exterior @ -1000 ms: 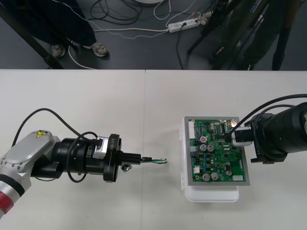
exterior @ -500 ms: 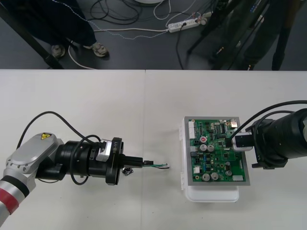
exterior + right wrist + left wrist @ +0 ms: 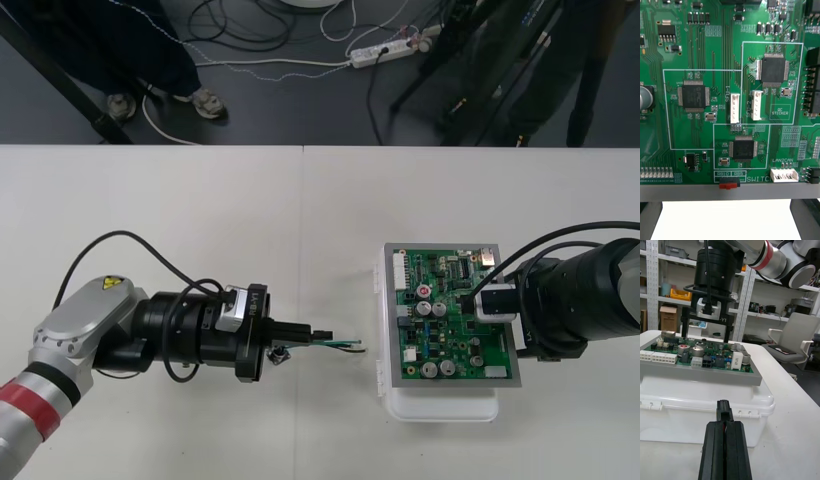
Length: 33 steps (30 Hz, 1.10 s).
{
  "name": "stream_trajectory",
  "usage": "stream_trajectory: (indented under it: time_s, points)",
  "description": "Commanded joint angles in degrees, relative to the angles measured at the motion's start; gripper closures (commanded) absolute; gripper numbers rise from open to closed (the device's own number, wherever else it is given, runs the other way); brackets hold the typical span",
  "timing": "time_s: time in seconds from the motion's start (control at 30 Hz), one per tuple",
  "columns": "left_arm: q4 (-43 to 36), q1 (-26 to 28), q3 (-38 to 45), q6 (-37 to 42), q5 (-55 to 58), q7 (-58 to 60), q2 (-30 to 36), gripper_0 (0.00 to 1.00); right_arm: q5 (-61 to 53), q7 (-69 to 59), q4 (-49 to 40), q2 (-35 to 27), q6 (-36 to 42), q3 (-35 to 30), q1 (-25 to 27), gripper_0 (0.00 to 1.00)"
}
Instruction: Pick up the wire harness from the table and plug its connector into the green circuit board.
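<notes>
Left gripper (image 3: 306,334): we see it clamped on the wire harness (image 3: 338,345), at 9 o'clock from the green circuit board (image 3: 445,325).
Right gripper (image 3: 496,302): fingers wide, over the board's 3 o'clock edge.

Circuit board (image 3: 445,320) sits on its base (image 3: 440,405) on the right side of the bench (image 3: 200,220), with my right hand (image 3: 482,300) over the board's right edge. My left hand (image 3: 312,334) is just left of it, the harness (image 3: 342,345) poking out toward the base, not touching.
</notes>
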Motion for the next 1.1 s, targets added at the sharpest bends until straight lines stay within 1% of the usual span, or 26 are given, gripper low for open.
stream_trajectory:
  time_s: [0.03,0.43,1.1]
  points:
    - [-0.4,-2.3,-1.8,-0.9,-0.3,-0.8,-1.8,1.00,0.9,0.7,-1.5,0.8,-0.3,0.7,0.6,0.00]
    - [-0.4,-3.2,-3.3,3.0,-0.3,-0.8,-3.2,1.00,4.6,1.7,-1.7,0.8,-0.3,2.5,0.5,0.00]
    - [-0.4,-4.6,-5.2,8.8,0.9,-0.9,-5.4,1.00,5.1,1.3,-1.7,2.2,-0.3,3.6,0.3,0.00]
